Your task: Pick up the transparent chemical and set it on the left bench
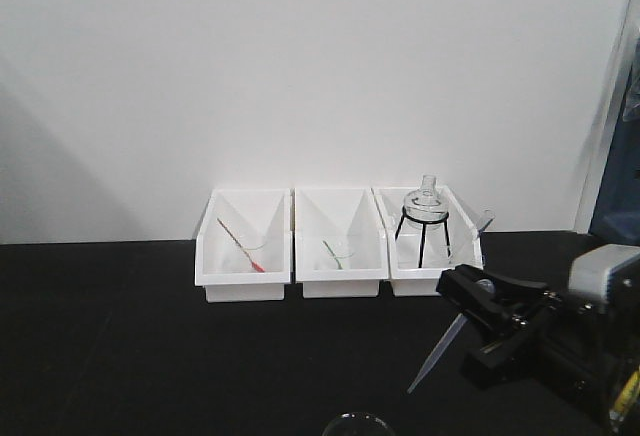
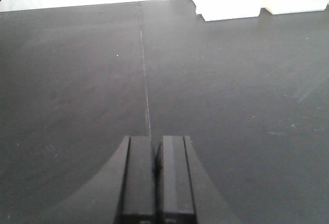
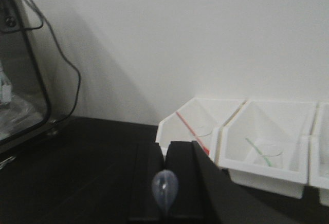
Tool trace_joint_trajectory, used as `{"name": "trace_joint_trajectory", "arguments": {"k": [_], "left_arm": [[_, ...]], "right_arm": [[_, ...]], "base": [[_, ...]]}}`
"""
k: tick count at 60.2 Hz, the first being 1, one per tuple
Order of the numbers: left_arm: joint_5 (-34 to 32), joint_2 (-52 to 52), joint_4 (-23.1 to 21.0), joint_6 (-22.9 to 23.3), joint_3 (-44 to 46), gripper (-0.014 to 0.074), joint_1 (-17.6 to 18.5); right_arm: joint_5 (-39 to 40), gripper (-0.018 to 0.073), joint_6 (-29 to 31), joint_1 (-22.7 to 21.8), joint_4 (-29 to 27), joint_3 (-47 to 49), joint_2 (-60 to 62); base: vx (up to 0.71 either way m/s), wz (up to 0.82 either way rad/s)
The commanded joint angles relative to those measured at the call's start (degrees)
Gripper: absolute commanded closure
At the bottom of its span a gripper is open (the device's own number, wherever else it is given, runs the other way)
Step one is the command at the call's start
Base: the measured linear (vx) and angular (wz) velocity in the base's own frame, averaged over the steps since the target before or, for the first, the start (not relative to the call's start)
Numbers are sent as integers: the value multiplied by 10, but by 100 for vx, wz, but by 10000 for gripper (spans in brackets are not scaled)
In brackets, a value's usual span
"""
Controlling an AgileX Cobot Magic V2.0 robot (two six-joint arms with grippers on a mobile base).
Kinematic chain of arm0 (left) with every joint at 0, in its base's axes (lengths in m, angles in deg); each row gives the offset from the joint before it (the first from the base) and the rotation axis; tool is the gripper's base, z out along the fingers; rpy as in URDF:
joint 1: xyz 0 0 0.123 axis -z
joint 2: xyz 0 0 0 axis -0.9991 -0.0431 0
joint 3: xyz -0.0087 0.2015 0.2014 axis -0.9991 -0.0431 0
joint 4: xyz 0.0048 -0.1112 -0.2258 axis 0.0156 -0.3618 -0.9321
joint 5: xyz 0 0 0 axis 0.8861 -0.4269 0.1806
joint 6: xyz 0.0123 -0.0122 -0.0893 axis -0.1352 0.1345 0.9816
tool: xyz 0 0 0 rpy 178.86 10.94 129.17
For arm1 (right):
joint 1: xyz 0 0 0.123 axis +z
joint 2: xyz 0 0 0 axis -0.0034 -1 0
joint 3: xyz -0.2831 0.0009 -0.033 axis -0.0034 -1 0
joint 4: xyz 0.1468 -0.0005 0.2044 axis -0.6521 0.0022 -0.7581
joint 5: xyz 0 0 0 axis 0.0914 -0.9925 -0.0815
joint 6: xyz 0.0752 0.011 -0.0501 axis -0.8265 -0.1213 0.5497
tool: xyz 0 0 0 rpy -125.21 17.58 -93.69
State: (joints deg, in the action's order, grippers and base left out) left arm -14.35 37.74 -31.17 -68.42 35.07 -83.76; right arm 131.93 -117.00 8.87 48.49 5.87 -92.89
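Note:
The left bench is matte black, with three white bins along its white wall. My right gripper is shut on a colourless pipette that hangs slanting down to the left above the bench. In the right wrist view the pipette's bulb sits between the closed fingers. A clear glass rim shows at the bottom edge of the front view; the rest of the vessel is out of view. My left gripper is shut and empty, low over the bare black bench.
The left bin holds a beaker with a red pipette. The middle bin holds one with a green pipette. The right bin holds a flask on a black tripod. A glass-fronted device with cables stands at the left.

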Motion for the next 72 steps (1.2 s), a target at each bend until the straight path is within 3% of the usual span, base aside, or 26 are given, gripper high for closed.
{"name": "trace_joint_trajectory", "arguments": {"k": [1, 20, 37, 44, 60, 66, 72], "left_arm": [[-45, 11, 0, 4, -9, 600, 1], [-45, 11, 0, 4, -9, 600, 1], [-45, 11, 0, 4, -9, 600, 1], [-45, 11, 0, 4, -9, 600, 1], [-45, 11, 0, 4, -9, 600, 1], [-45, 11, 0, 4, -9, 600, 1], [-45, 11, 0, 4, -9, 600, 1]], "right_arm": [[52, 562, -25, -2, 24, 38, -23], [119, 562, -42, -2, 97, 43, -105], [131, 530, -29, -2, 96, 43, -169], [163, 435, -10, -2, 97, 43, -196], [194, 77, -3, -2, 95, 43, -211], [194, 15, 2, -2, 95, 43, -211], [195, 8, 2, -2, 95, 43, -211]], "base": [[0, 0], [0, 0], [0, 0], [0, 0], [0, 0], [0, 0], [0, 0]]}}
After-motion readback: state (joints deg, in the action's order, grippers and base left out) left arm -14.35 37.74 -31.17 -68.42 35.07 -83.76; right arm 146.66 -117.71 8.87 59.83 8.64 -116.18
